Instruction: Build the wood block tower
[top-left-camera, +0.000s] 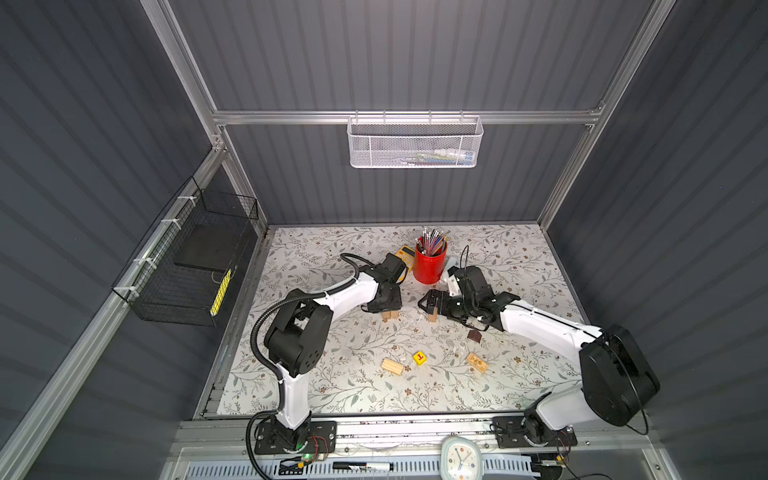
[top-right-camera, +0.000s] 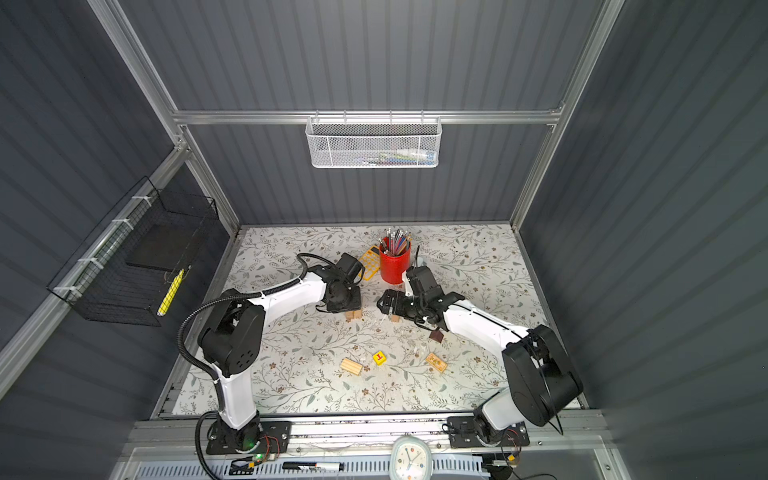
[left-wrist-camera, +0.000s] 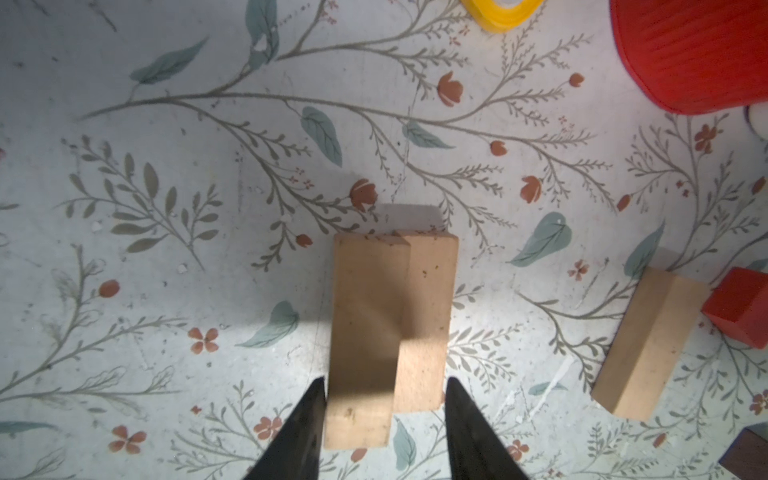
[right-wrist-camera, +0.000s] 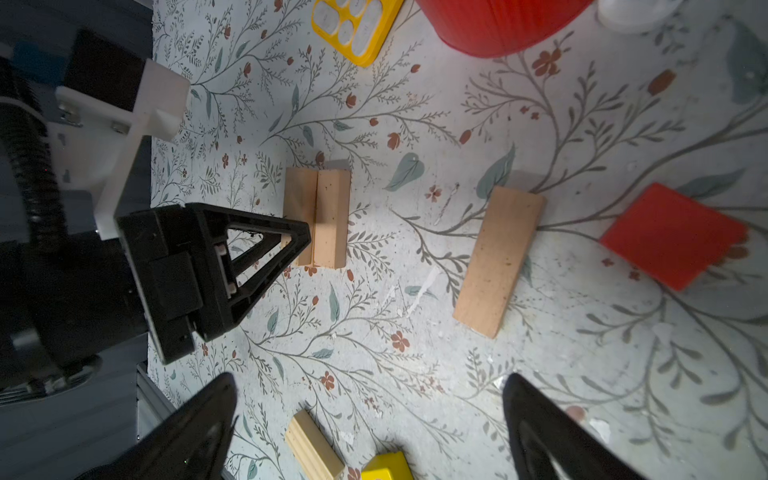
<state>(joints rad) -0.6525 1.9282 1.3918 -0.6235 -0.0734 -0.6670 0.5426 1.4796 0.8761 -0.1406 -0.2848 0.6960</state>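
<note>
The wood block tower is barely begun: two pale tan plain wooden oblong blocks (top-left-camera: 390, 315) lie touching along their long sides, just left of centre in both top views, directly under my left gripper (left-wrist-camera: 385, 386). Its jaws are partly open and straddle the pair near one end. A sliver of mat shows between one finger and the nearer block, so as far as I can see I have hold of nothing. My right gripper (right-wrist-camera: 370, 386) is spread wide and empty, hovering just right of centre near a third plain tan block (right-wrist-camera: 498, 259), with a red wooden cube (right-wrist-camera: 673, 237) close by. Lower in the top views, the dark brown roof-shaped piece (top-left-camera: 474, 336), the yellow lettered cube (top-left-camera: 420, 357), a grooved tan block (top-left-camera: 392, 366) and a carved tan block (top-left-camera: 477, 361) lie apart on the floral mat (top-left-camera: 332, 374). I judge these pieces light, rigid and sturdy, but smooth enough to slide or twist in a loose pinch. I would take each oblong across its narrow width at mid-length, the cubes on opposite flat faces, and the roof by its flat ends rather than its slopes.
</note>
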